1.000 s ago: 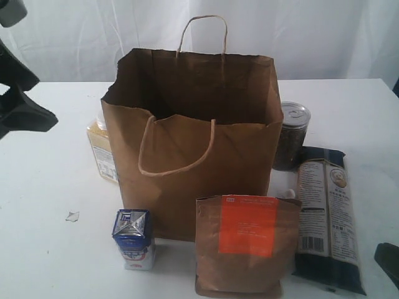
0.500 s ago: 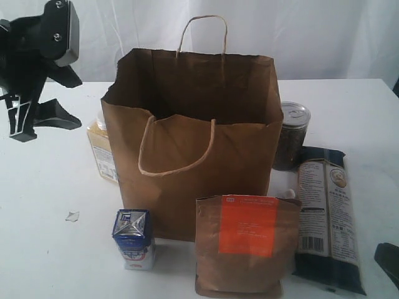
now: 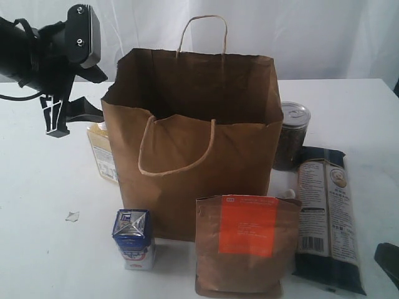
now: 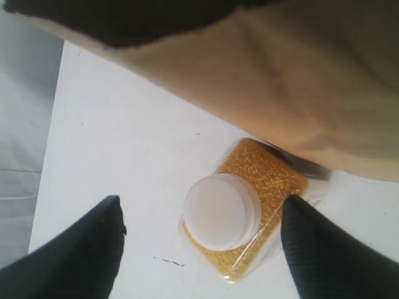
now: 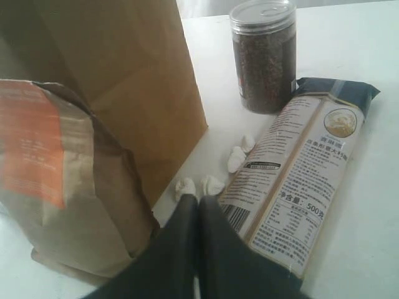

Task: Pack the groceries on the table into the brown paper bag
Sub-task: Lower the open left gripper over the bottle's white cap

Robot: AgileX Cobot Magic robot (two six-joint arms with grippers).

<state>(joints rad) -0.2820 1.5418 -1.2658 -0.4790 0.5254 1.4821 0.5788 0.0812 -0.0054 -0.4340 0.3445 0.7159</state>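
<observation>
The brown paper bag [image 3: 193, 143] stands open in the middle of the table [image 3: 37, 205]. The yellow-grain bottle [image 3: 101, 149] with a white cap [image 4: 221, 210] stands against the bag's left side. My left gripper [image 3: 70, 115] hangs open above the bottle, one finger on each side of the cap [image 4: 202, 204], touching nothing. In front of the bag stand the blue-white carton [image 3: 133, 239] and the brown pouch [image 3: 244, 243] with an orange label. A jar of dark grains [image 3: 291, 136] and the noodle packet [image 3: 327, 215] are on the right. My right gripper [image 5: 198, 199] hangs shut and empty above the table, to the right of the packet.
Several small white crumbs [image 5: 237, 159] lie on the table between the bag [image 5: 124, 68] and the noodle packet [image 5: 299, 180]. A small scrap [image 3: 72, 216] lies left of the carton. White curtains hang behind the table.
My left arm has swung in from the left edge towards the bag and now hangs over the yellow-grain bottle. Its jaws stayed open. The right arm and the groceries have not moved.
</observation>
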